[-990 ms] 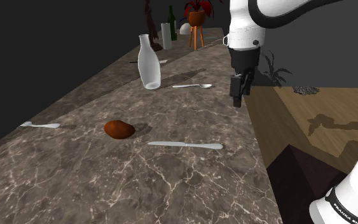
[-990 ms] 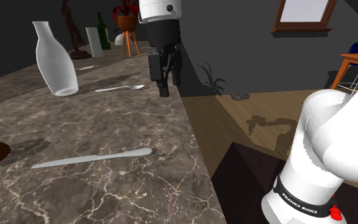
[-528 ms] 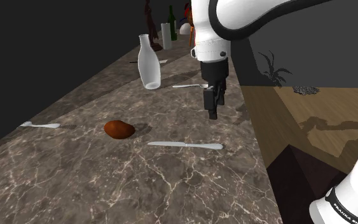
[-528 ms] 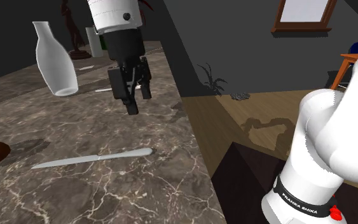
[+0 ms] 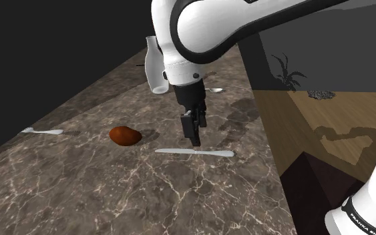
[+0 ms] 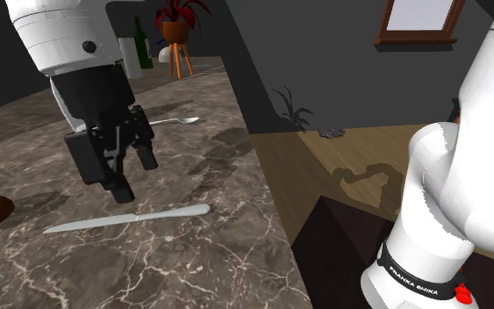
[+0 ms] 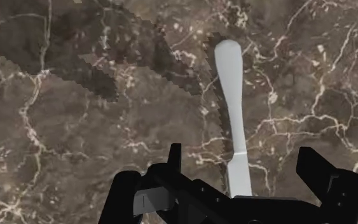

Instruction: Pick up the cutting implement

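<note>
With its 2 fingers spread, my gripper (image 5: 196, 133) hangs just above the knife (image 5: 194, 152), which lies flat on the marble counter (image 5: 113, 193) near the shoulder view's middle; I fear an off-centre squeeze could skid it away.

knife (image 5: 194, 152): 1 | spoon (image 6: 171, 120): 1 | pale utensil (image 5: 43, 131), far left: 1 | brown lump (image 5: 124, 135): 1 | white carafe (image 5: 150, 70): 1 | green bottle (image 6: 139, 42): 1 | potted plant (image 6: 177, 19): 1
</note>
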Action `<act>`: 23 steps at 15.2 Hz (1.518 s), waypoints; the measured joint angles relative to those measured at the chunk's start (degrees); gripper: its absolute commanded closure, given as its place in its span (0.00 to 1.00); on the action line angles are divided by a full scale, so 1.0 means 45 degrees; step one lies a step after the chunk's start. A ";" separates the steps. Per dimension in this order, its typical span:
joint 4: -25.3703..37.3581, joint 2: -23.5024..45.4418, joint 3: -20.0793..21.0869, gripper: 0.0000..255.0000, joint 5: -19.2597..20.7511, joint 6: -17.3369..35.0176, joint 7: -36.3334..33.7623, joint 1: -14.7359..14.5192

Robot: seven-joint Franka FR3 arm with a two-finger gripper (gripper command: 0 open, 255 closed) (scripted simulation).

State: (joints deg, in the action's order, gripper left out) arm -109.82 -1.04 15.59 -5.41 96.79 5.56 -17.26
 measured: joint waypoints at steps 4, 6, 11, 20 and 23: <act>0.0114 0.0552 0.0210 0.00 0.0055 0.0328 0.0030 -0.0207; -0.0134 0.0631 0.0220 0.00 0.0069 0.0646 0.0050 -0.0219; -0.0531 0.0739 0.0236 1.00 0.0096 0.1173 0.0048 -0.0239; -0.0476 0.0719 0.0217 1.00 0.0117 0.1183 0.0036 -0.0228; -0.0249 0.0711 0.0223 1.00 0.0089 0.0860 0.0044 -0.0233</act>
State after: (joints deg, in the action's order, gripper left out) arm -110.95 2.16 16.60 -5.01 100.66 5.76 -18.31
